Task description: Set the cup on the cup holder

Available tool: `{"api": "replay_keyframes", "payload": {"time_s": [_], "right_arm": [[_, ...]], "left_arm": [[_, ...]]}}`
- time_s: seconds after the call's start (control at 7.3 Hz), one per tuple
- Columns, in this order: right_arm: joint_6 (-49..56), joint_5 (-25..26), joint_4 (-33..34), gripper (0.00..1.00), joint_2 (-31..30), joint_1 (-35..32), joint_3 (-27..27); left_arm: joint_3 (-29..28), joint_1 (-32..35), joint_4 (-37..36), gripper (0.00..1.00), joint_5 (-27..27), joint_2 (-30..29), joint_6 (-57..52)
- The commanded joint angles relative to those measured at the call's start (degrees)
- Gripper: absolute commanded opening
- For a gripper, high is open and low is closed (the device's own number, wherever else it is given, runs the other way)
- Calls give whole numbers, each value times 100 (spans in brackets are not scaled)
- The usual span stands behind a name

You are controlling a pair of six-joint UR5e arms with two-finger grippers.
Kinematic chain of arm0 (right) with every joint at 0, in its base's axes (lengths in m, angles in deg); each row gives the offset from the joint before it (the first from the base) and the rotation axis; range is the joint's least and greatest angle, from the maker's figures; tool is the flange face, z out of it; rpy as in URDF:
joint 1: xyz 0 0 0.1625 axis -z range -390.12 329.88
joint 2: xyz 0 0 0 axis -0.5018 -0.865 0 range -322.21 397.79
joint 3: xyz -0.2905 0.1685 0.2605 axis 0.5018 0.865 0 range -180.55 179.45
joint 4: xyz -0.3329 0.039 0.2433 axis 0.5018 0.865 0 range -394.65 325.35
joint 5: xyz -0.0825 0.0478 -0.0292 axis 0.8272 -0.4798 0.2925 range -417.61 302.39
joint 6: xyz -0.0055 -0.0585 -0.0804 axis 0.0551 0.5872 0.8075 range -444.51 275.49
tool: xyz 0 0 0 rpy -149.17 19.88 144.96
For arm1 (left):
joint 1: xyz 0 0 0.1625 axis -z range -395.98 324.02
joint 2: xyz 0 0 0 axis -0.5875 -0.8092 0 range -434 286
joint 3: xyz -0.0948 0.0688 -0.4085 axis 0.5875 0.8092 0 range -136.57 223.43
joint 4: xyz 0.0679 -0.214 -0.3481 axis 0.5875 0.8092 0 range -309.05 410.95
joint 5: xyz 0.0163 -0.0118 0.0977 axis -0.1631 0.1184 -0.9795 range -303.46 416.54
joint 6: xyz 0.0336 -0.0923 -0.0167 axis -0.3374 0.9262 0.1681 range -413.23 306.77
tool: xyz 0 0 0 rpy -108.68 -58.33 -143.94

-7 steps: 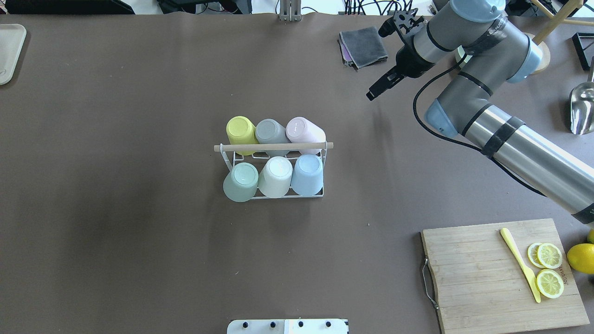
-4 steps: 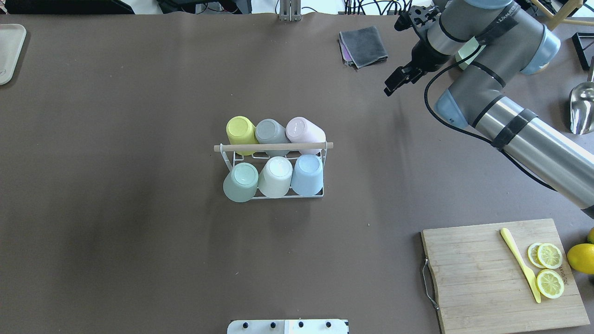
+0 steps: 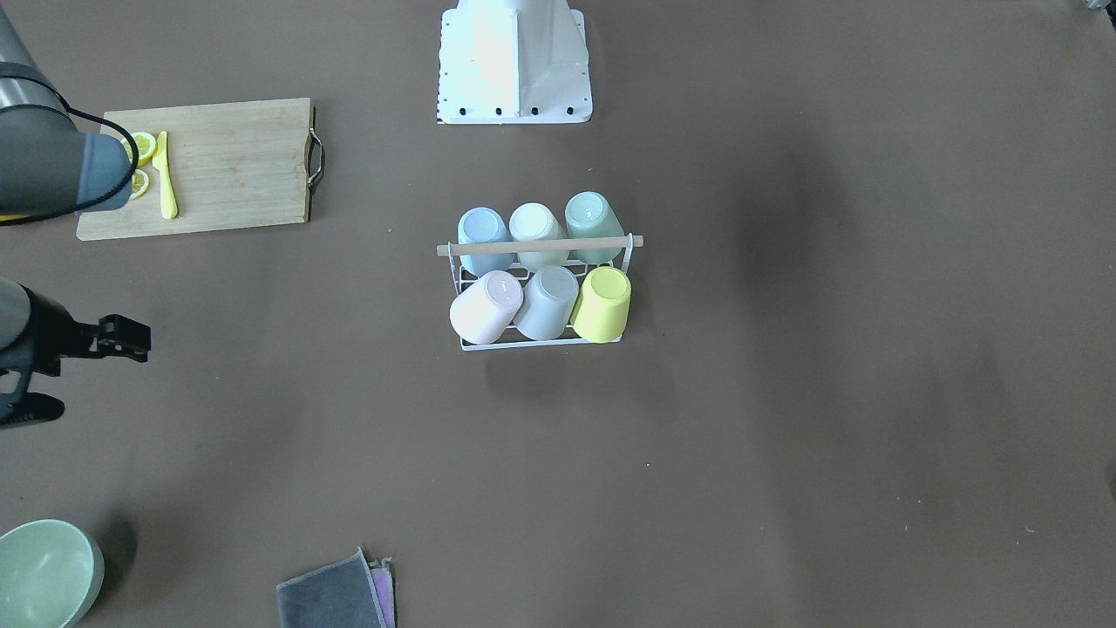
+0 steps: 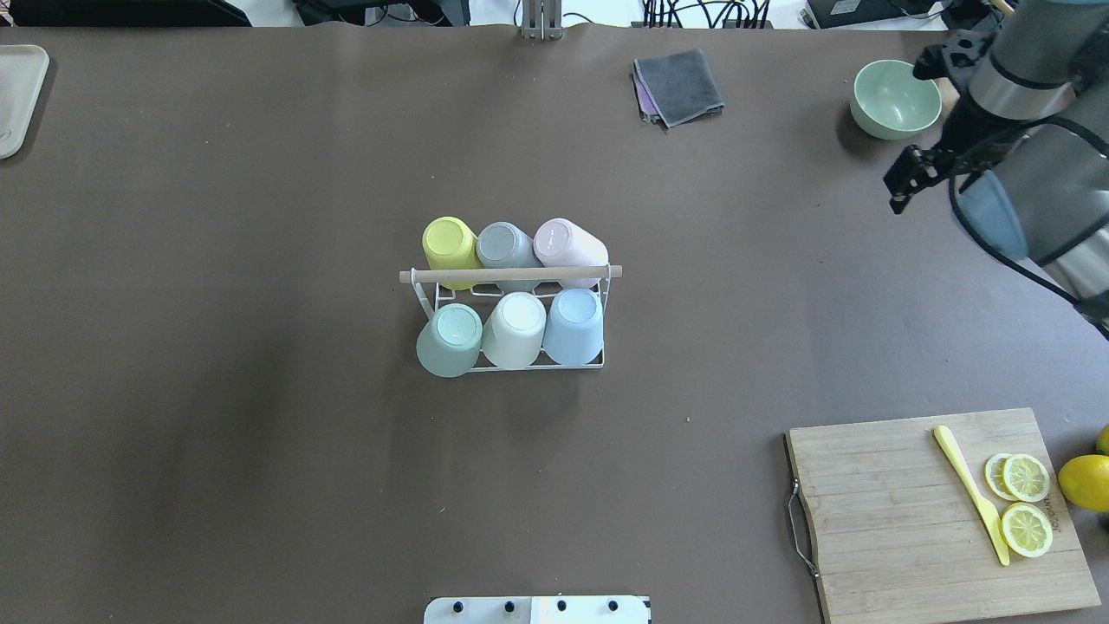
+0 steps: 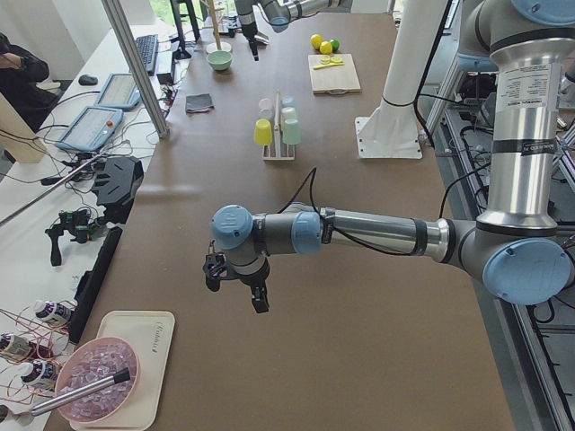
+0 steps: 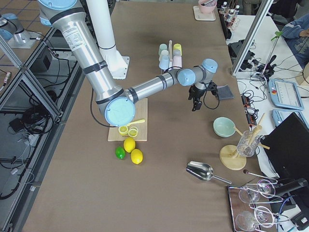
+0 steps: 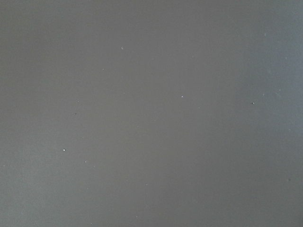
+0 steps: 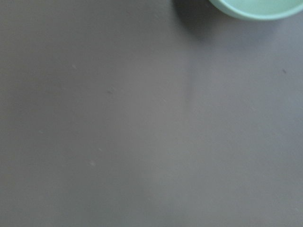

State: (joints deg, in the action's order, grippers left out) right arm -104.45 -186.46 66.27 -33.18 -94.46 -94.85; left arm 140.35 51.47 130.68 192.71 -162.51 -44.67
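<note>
The cup holder [image 4: 511, 275], a white wire rack with a wooden rod across its top, stands mid-table, also in the front view [image 3: 540, 245]. Several cups sit upside down on its prongs: yellow [image 4: 449, 243], grey [image 4: 504, 245], pink [image 4: 565, 243], green [image 4: 450, 340], white [image 4: 516, 331], blue [image 4: 575, 326]. My right gripper [image 4: 898, 192] hangs far right of the rack beside a green bowl; its fingers are open and empty. My left gripper [image 5: 258, 302] shows only in the exterior left view, low over bare table; I cannot tell its state.
A green bowl [image 4: 895, 98] and a folded grey cloth [image 4: 680, 87] lie at the far edge. A wooden cutting board [image 4: 901, 520] with lemon slices and a yellow knife lies at the near right, a whole lemon [image 4: 1085, 482] beside it. A tray [image 4: 17, 95] lies far left.
My right arm has swung to the right, away from the cloth and the rack, to beside the green bowl, which it no longer covers. The cups and rack have not moved.
</note>
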Motion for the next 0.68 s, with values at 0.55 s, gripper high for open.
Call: {"api": "replay_keyframes", "payload": {"time_s": [0.55], "right_arm": [[2078,-123,60,100,-2366,-2044,-642]], "left_arm": [[-182,26,2152,98,-160,1074,-557]]}}
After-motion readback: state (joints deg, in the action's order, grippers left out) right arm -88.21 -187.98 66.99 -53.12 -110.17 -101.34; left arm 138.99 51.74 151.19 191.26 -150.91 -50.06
